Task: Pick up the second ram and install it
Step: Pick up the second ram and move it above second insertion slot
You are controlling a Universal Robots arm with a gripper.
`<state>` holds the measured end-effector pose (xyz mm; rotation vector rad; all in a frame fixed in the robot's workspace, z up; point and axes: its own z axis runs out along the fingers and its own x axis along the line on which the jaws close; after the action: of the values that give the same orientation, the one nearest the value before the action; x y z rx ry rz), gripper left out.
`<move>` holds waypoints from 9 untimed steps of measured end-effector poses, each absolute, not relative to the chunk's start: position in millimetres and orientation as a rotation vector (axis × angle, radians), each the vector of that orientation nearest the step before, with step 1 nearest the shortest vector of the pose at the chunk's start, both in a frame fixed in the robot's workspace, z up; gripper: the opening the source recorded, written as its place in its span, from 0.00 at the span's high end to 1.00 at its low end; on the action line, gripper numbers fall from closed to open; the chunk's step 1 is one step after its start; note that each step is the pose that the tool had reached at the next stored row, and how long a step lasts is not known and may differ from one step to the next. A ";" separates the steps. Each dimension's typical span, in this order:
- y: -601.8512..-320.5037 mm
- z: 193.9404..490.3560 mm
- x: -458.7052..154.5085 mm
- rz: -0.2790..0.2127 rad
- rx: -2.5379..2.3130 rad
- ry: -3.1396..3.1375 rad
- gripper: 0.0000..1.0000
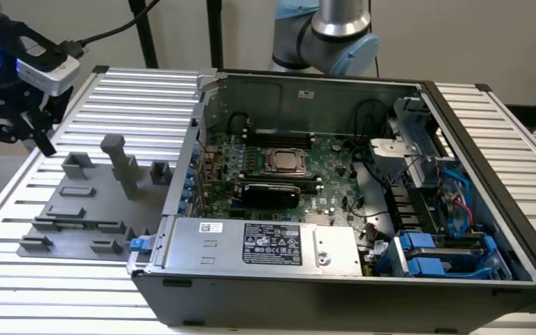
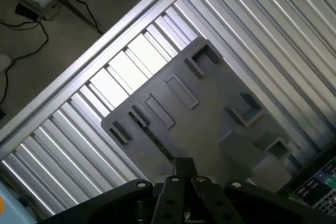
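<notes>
Pincer [image 2: 184, 169] seemingly over grey tray [image 2: 210, 129], computer case [image 1: 343, 300] beside

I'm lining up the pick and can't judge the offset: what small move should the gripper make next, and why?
Probably ease the gripper over the grey tray before any descent. In the exterior view it hangs high past the tray's far corner, at the exterior view's left. The wrist view shows a slim dark strip in one tray slot, possibly the second ram; I cannot confirm.

Silver arm [image 1: 340, 19] with pale-blue joints, black end effector [image 1: 19, 132].
</notes>
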<state>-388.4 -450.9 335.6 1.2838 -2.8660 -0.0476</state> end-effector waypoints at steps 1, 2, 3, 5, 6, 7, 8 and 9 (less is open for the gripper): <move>-450.9 335.0 -388.4 -0.047 1.309 -2.854 1.00; -450.9 334.3 -388.4 -0.047 1.337 -2.841 1.00; -450.9 333.7 -388.4 -0.047 1.361 -2.829 1.00; -450.9 332.4 -388.4 -0.047 1.412 -2.803 1.00; -450.9 331.7 -388.4 -0.047 1.438 -2.790 1.00; -450.9 330.9 -388.4 -0.047 1.464 -2.776 1.00; -450.9 330.2 -388.4 -0.047 1.489 -2.762 1.00; -450.9 329.4 -388.4 -0.047 1.513 -2.749 1.00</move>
<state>-388.4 -450.9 329.4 1.5131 -2.7490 -0.0471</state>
